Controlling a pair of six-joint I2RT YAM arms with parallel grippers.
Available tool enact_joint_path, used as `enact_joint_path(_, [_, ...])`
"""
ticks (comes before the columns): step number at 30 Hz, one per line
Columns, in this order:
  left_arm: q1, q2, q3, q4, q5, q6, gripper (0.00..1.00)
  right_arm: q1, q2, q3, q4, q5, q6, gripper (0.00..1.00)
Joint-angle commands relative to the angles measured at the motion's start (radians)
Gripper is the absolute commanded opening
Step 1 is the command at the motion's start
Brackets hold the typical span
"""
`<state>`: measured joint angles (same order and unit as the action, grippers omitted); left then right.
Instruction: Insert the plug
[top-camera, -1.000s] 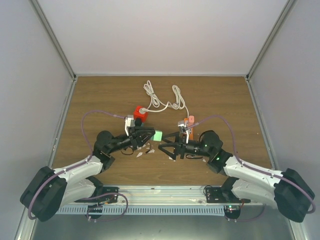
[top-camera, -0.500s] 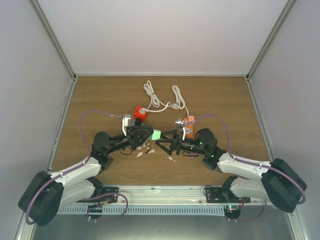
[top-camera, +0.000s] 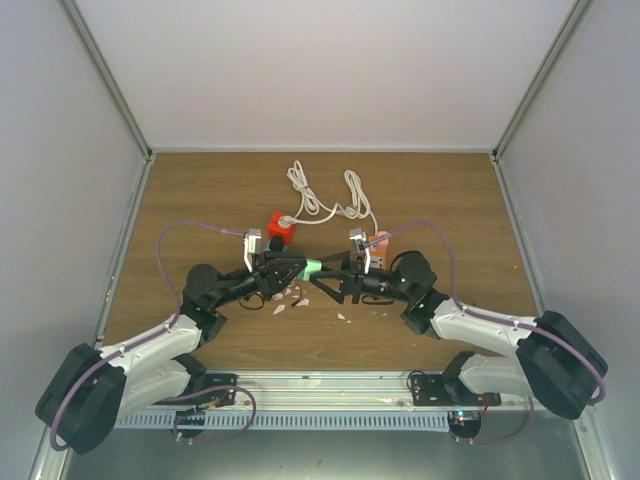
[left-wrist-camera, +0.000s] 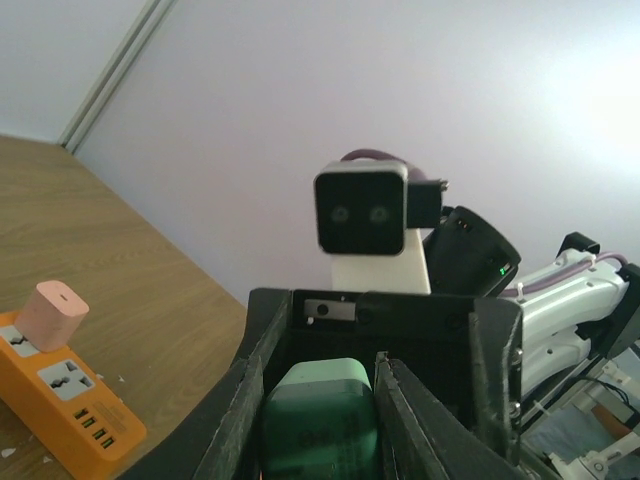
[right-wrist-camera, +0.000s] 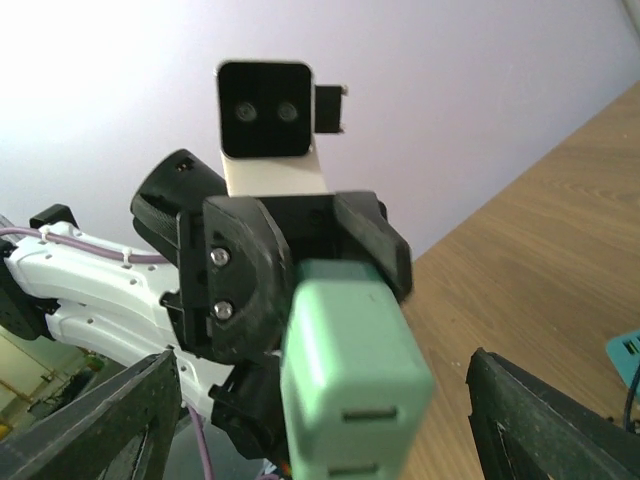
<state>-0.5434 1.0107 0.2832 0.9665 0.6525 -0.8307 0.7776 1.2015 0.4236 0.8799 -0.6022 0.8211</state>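
The left gripper (top-camera: 298, 268) was clenched on the green plug (top-camera: 312, 267), while the right gripper (right-wrist-camera: 332, 408) stood released, its fingers (right-wrist-camera: 120, 410) flanking the plug without touching it.

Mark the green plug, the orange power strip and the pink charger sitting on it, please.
green plug (right-wrist-camera: 355, 370): right wrist view, its broad near face.
orange power strip (left-wrist-camera: 85, 405): left wrist view, its top face.
pink charger (left-wrist-camera: 52, 313): left wrist view, its front side.
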Motion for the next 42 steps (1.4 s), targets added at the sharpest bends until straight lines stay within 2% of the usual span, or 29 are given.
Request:
enact_joint_path(1, [-0.004,0.023,0.000,0.079,0.017,-0.008,0.00,-0.008,0.033,0.051,0.057,-0.035,-0.005,0.79])
enact_joint_path(6, [-0.005,0.039,-0.001,0.087,0.016,-0.007,0.00,-0.008,0.086,0.077,0.065,-0.053,-0.001,0.76])
enact_joint_path(17, [-0.004,0.087,0.005,0.098,-0.015,0.028,0.00,-0.008,0.135,0.097,0.073,-0.072,0.008,0.62])
enact_joint_path(23, [-0.004,0.107,0.008,0.117,-0.011,0.036,0.00,-0.008,0.123,0.091,0.054,-0.064,-0.002,0.45])
enact_joint_path(29, [-0.001,0.086,0.015,0.097,-0.020,0.053,0.00,-0.011,0.109,0.074,0.044,-0.050,-0.007,0.45])
enact_joint_path(36, [0.003,0.061,0.006,0.089,-0.029,0.053,0.00,-0.032,0.099,0.043,0.066,-0.054,0.016,0.57])
enact_joint_path(40, [0.005,0.053,0.005,0.089,-0.031,0.053,0.00,-0.039,0.093,0.028,0.081,-0.056,0.027,0.57])
enact_joint_path(42, [0.005,0.052,0.006,0.089,-0.032,0.050,0.00,-0.039,0.091,0.029,0.082,-0.057,0.026,0.54])
